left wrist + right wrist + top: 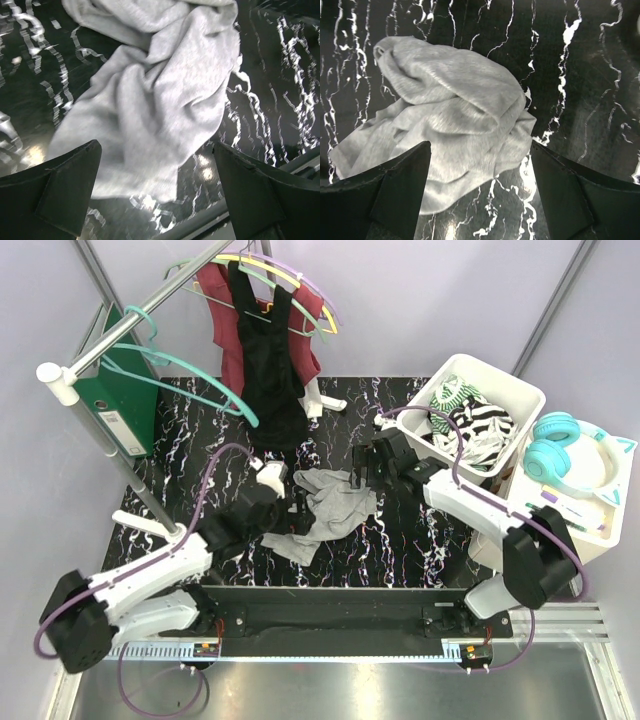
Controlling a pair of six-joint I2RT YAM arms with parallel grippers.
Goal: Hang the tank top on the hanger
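1. The left gripper [157, 172] has its jaws wide apart and grips nothing. In the left wrist view its two dark fingers [65, 190] sit on either side of the bottom edge of the tank top [160, 100].
2. The right gripper [477, 187] also has its jaws wide apart and grips nothing. In the right wrist view, the tank top [455, 115] lies in a soft heap just past its fingers [395, 190].
3. I cannot tell if any finger touches the cloth.
4. From above, the tank top [335, 505] is a crumpled grey pile in the middle of the black marble table [400, 540]. The left gripper [300, 512] is at its left side, and the right gripper [362, 472] is at its top right side.
5. The hanger [243, 408] is teal and bare. It hangs on the metal rail [130, 325] at the back left, well apart from the tank top.
6. Farther along the rail hang a black top [270, 360] and a maroon top [225, 320].
7. A green folder [125, 390] stands under the rail.
8. On the right is a white bin [520, 390] with striped clothes [475, 430] inside it. Teal headphones [565, 455] lie beside it.
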